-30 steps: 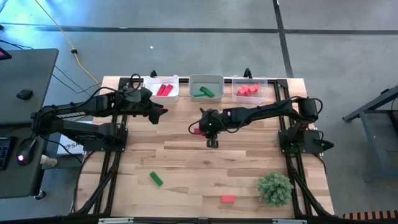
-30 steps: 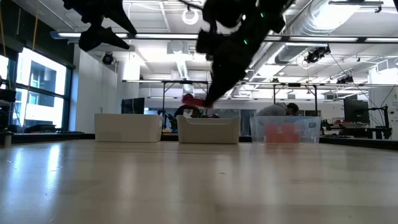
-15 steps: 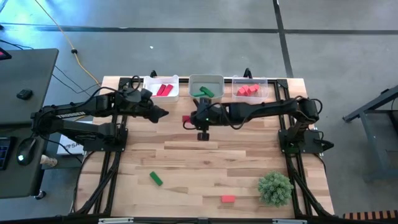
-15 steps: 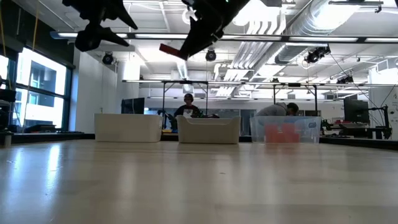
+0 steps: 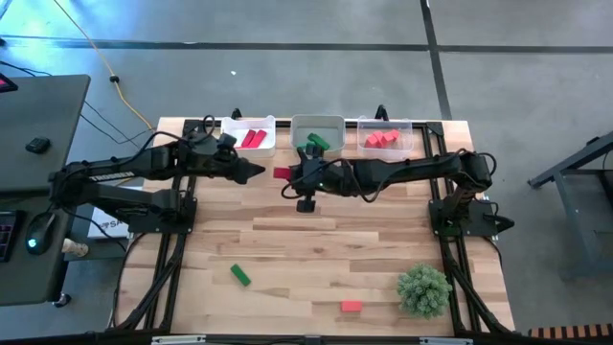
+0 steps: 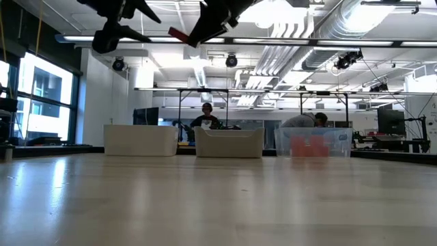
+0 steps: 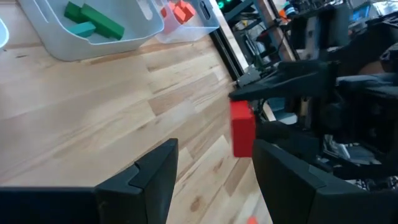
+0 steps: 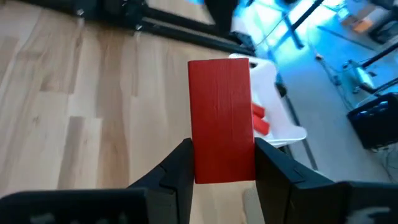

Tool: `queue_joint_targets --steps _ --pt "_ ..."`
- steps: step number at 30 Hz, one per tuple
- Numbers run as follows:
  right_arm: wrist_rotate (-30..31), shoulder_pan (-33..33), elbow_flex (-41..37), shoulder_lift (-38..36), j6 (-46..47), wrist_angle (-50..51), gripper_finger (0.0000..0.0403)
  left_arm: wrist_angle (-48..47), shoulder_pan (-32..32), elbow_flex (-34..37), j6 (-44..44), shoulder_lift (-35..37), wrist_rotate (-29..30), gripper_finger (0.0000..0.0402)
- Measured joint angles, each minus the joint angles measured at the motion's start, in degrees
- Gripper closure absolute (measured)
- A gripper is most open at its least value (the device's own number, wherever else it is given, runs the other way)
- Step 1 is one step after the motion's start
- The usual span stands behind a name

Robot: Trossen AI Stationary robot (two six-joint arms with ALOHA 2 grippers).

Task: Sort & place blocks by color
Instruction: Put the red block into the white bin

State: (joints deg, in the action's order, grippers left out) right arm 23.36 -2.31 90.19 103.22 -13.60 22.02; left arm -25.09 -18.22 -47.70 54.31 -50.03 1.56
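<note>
above the table [image 5: 316, 251] near the bins, right pincer [image 5: 283, 173] holding a red block [image 8: 221, 121], left pincer [image 5: 257, 171] wide, just beside it

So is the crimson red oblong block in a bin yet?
Not yet: the crimson red oblong block sits clamped in the right gripper, above the table.

Two dark jointed arms, black cables

Left tool [image 5: 257, 171] gapes; right tool [image 5: 287, 174] clamped.
</note>
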Motion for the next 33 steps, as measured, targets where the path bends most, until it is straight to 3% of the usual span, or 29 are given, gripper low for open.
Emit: queue_joint_targets --steps 33 --pt "3.1 0.4 0.0 0.0 0.1 2.2 0.0293 15.5 1.7 0.0 -0.4 -16.3 -1.4 0.0206"
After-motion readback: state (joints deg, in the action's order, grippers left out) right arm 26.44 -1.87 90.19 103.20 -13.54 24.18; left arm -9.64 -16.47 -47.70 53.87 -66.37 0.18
